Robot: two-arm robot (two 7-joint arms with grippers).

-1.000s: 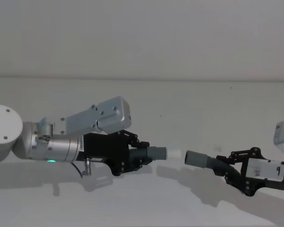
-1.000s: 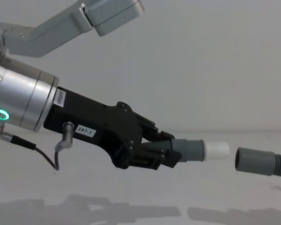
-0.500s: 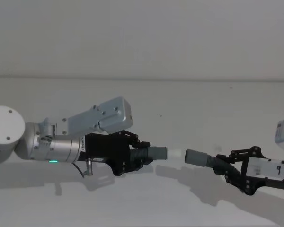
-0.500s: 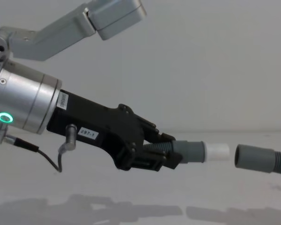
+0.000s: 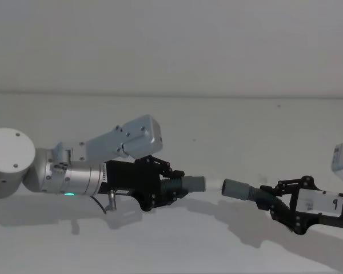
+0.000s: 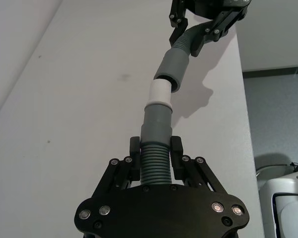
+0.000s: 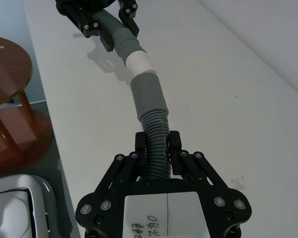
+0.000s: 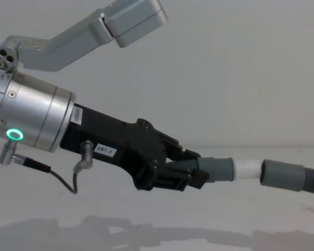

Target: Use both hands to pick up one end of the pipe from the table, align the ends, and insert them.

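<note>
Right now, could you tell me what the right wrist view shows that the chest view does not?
The right wrist view alone shows the right gripper shut on the ribbed part of its hose piece, and a round wooden stool beside the table. The chest view alone shows the left arm's silver wrist with its green ring light and thin cable. Both show the left gripper holding the white-tipped cuff at the mouth of the wider cuff.

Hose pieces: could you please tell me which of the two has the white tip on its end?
The hose piece held by the left tool; the right tool's piece ends in a plain grey cuff.
</note>
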